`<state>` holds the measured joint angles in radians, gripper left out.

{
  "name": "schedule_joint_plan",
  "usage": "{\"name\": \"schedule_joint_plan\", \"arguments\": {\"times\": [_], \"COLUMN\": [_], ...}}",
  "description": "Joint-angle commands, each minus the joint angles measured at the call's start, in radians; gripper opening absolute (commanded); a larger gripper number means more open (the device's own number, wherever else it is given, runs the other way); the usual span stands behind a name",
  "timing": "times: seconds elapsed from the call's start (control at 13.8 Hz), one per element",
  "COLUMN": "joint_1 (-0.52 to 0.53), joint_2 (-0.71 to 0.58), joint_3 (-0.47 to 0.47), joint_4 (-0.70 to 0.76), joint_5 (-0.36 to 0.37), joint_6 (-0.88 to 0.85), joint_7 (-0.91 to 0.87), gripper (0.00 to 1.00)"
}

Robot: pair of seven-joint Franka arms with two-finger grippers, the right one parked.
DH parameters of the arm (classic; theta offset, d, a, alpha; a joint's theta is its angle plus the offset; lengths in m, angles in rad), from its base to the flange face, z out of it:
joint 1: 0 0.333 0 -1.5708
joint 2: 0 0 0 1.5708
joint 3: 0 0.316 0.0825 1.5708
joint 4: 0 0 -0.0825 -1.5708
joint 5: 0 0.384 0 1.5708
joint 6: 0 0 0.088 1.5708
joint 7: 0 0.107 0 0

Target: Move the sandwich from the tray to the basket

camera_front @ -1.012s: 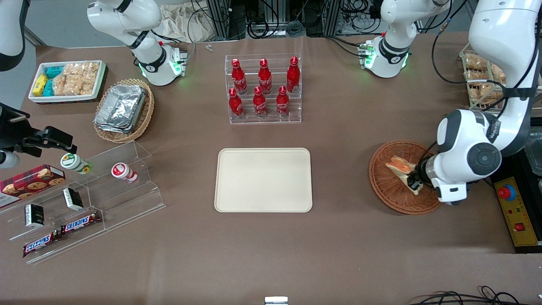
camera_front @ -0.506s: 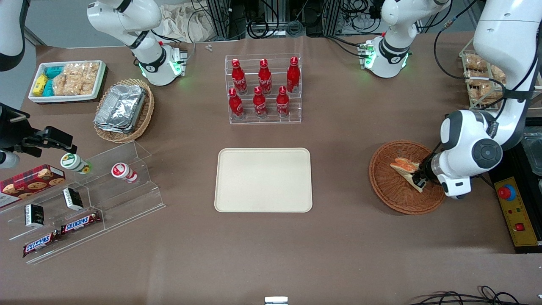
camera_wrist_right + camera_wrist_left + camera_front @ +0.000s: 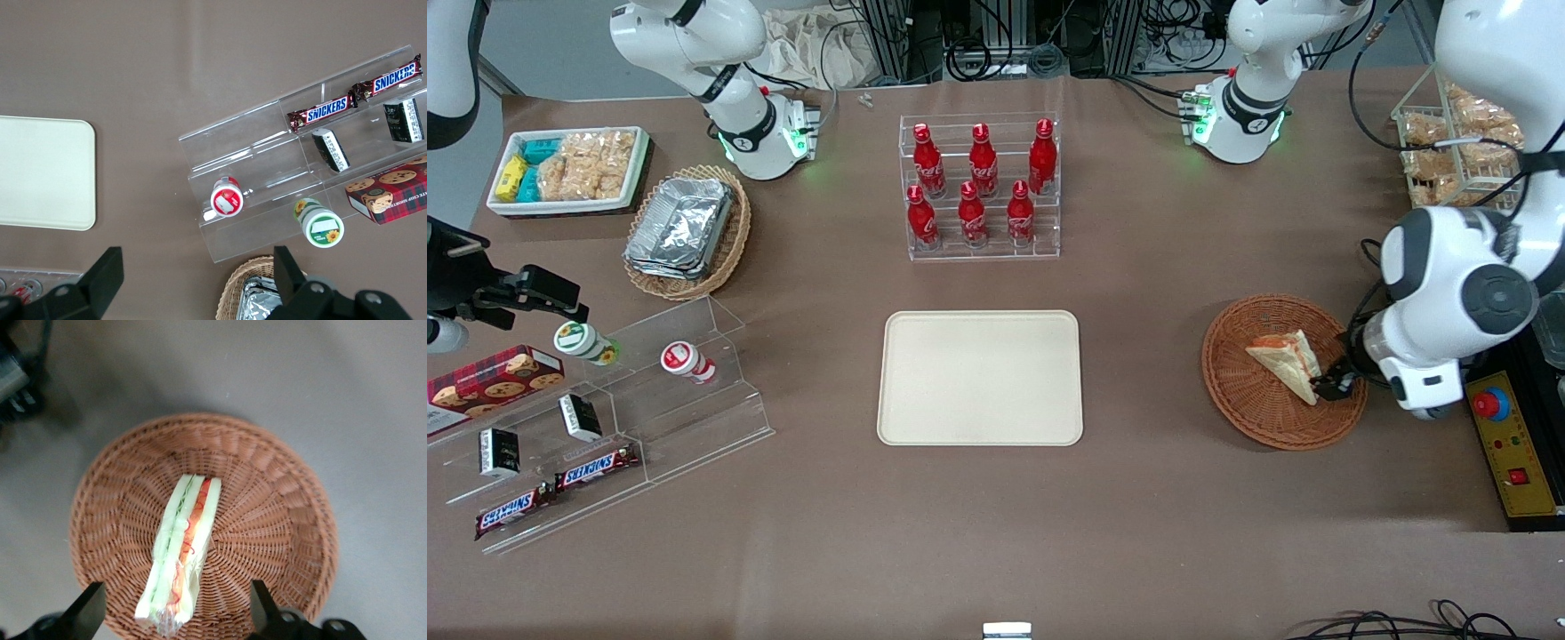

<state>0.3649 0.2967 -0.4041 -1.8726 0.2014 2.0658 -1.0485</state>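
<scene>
Brown surface [image 3: 996, 551], seen in the front view with the pale tray [image 3: 980, 378] lying flat on it. Nothing rests on the tray, and the sandwich [image 3: 1285, 360] sits in the round wicker basket [image 3: 1258, 413], toward the working arm's end. The sandwich lies within the rim, its filled cut face turned up to the left wrist camera; the raised rim probably serves to keep it from sliding out. The left gripper [image 3: 179, 588] is over the basket, its fingers [image 3: 83, 617] well apart and holding nothing; such a spread presumably lets them clear the soft wrapped bread on both flanks. Placement appears complete. The arm would next be expected to lift away, slowly, since a finger catching the wrapper or the rim could tip the sandwich or drag the basket.
</scene>
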Motion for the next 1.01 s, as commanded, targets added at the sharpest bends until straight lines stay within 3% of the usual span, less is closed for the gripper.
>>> {"name": "schedule_joint_plan", "arguments": {"times": [0.0,0.36,0.58,0.72,0.94], "joint_1": [0.005,-0.01,-0.105,-0.226,-0.394], "joint_2": [-0.001,0.001,-0.008,-0.088,-0.204], "joint_3": [-0.015,-0.015,0.016,0.142,0.336], "joint_4": [0.124,0.309,0.392,0.388,0.366], "joint_5": [-0.055,-0.105,-0.102,-0.137,-0.218], "joint_6": [-0.108,-0.264,-0.416,-0.499,-0.546], "joint_7": [0.138,0.526,0.817,0.967,1.018], "gripper": [1.0,1.0,1.0,1.0,1.0]}}
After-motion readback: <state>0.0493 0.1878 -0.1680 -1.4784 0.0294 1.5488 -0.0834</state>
